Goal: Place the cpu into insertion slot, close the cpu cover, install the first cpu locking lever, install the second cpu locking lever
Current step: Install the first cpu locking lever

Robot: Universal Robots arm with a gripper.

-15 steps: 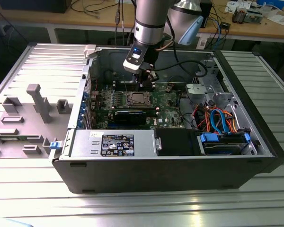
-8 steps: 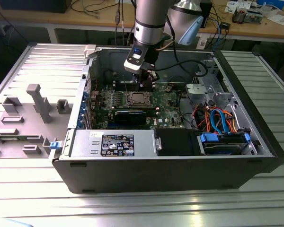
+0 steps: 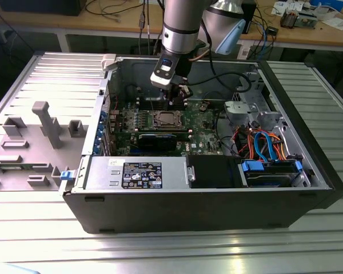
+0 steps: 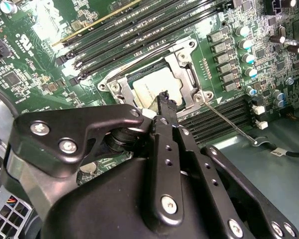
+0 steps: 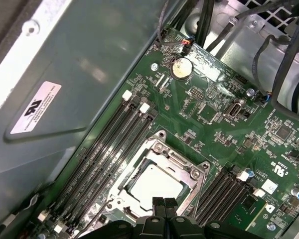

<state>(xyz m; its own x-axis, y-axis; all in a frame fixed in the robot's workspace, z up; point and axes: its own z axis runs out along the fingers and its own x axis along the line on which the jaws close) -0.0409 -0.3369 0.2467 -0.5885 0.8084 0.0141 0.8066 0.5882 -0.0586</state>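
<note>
The cpu [image 4: 150, 85] lies flat in the insertion slot [image 4: 187, 50], its silvery top showing through the cut-out of the cpu cover [image 4: 182, 77], which lies down over it. A thin wire locking lever [image 4: 228, 122] sticks out sideways from the socket's corner across the memory slots, its hooked end free. My gripper [image 4: 165, 98] hovers just above the socket's edge with its fingertips [image 5: 157, 202] pressed together and nothing between them. In the first wrist view the cpu [image 5: 154, 182] and cover [image 5: 190, 173] sit right beyond the tips. The exterior view has the gripper [image 3: 173, 101] over the socket [image 3: 165, 119].
The work sits deep inside an open computer case [image 3: 177, 214] with tall metal walls. Long black memory slots [image 5: 107, 149] flank the socket. A black card [image 3: 157, 140] sits near the exterior view's middle, a power supply [image 3: 138, 173] at the front left of centre, and drive bays and coloured cables [image 3: 268, 145] crowd the right.
</note>
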